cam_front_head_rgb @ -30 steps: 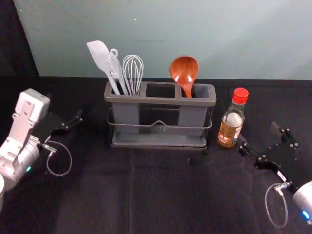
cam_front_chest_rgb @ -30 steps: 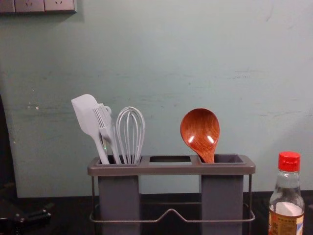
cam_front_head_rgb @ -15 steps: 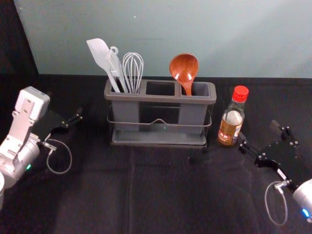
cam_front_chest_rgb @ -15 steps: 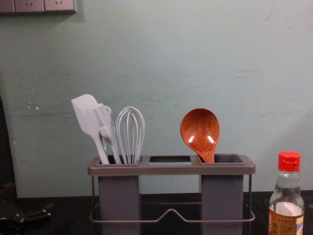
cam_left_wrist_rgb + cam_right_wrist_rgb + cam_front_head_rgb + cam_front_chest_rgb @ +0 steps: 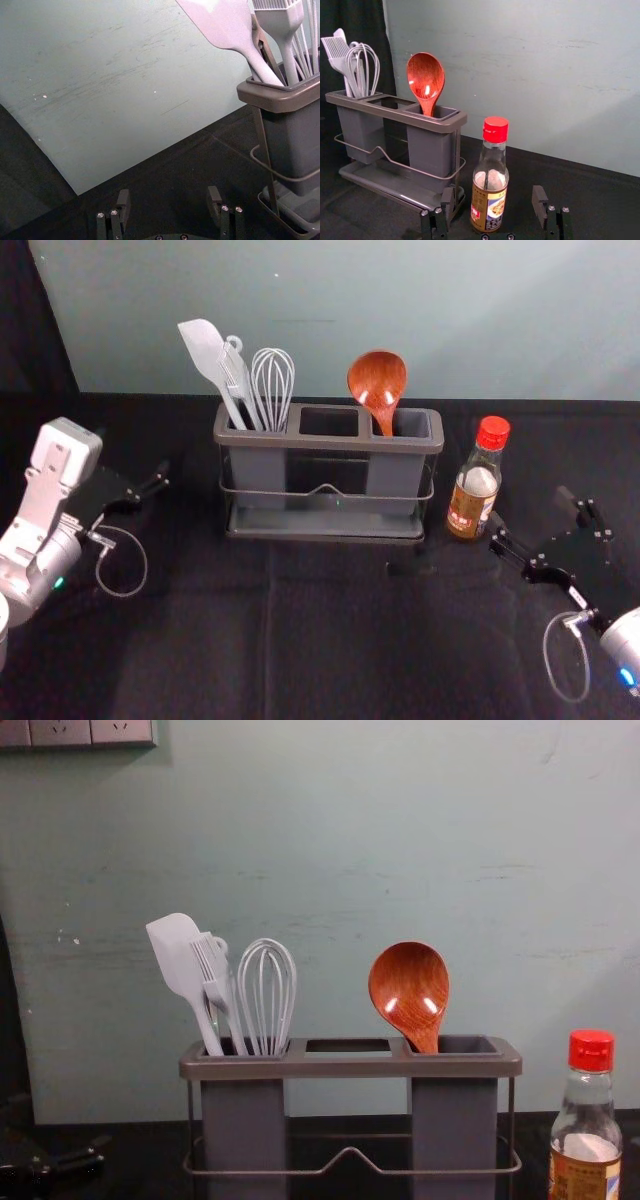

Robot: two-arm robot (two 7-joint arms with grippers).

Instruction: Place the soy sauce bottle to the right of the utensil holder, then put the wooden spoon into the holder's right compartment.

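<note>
My right gripper [image 5: 530,530] stands open in front and to the right of the soy sauce bottle [image 5: 474,480]. In the right wrist view the right gripper [image 5: 492,202] has its fingers apart, with the red-capped bottle [image 5: 490,185] standing beyond them. The bottle stands upright beside the right end of the grey utensil holder [image 5: 330,445]. The wooden spoon [image 5: 378,386] leans bowl-up in the holder's right compartment. My left gripper [image 5: 150,490] is parked open at the left; the left wrist view shows the left gripper [image 5: 168,200] with nothing between its fingers.
A white spatula [image 5: 205,350], a brush and a whisk [image 5: 272,385] stand in the holder's left compartment. Behind the black-covered table [image 5: 330,640] rises a pale wall [image 5: 300,300]. A switch panel [image 5: 80,730] shows high in the chest view.
</note>
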